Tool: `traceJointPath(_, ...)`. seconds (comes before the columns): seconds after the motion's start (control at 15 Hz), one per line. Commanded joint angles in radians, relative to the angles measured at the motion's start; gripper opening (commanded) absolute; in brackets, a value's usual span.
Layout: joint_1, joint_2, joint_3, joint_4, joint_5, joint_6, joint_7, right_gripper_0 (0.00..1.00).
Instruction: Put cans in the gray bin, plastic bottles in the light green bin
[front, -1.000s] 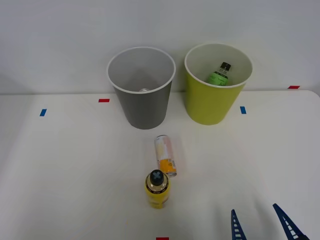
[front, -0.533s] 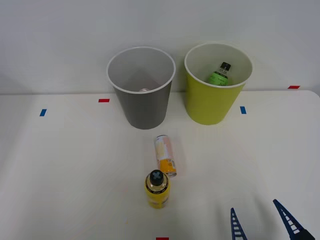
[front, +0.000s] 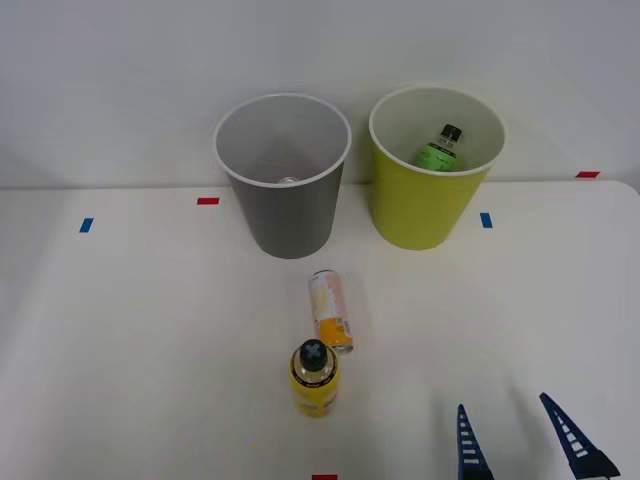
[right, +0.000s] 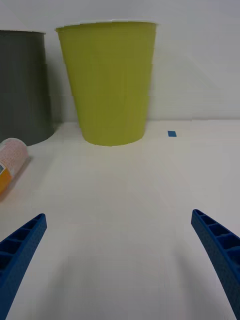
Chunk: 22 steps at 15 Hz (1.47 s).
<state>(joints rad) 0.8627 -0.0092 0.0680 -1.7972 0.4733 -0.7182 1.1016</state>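
Your right gripper (front: 520, 440) hangs low over the white table (front: 130, 340), well off to the right of the yellow bottle (front: 314, 378), blue ribbed fingers spread wide apart and carrying nothing. In the wrist view those fingers (right: 20, 245) sit at the two corners with bare tabletop between them, so you're lined up on no object yet.

Use that yellow bottle as your landmark. It stands upright, black screw cap (front: 312, 353) toward the camera. Just beyond it, close enough that I can't tell whether they touch, the slim can (front: 330, 310) lies on its side, silvery end toward the bottle, cream-pink and orange print along its length. There's lettering on the print, but none of it reads from here; same for the bottle's label.

Farther back from the bottle, the gray bin (front: 285, 200) stands slightly to its left, the light green bin (front: 430, 190) to its right, side by side and apart. The green-labelled bottle (front: 438, 150) already leans inside the light green bin, cap up. Something pale glints low in the gray bin, too small to name.

My read: one bottle sorted, two items left. The can lying down offers its round side to a grasp across its width; the upright bottle invites a grip around the body.
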Motion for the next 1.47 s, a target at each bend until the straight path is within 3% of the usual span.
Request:
traceJointPath(0.07, -0.021, 0.005, -0.004, 0.038, -0.033, -0.03, 0.017, 1.0)
traceJointPath(1.47, -0.008, 0.005, 0.001, 0.038, -0.068, -0.035, 0.035, 1.0)
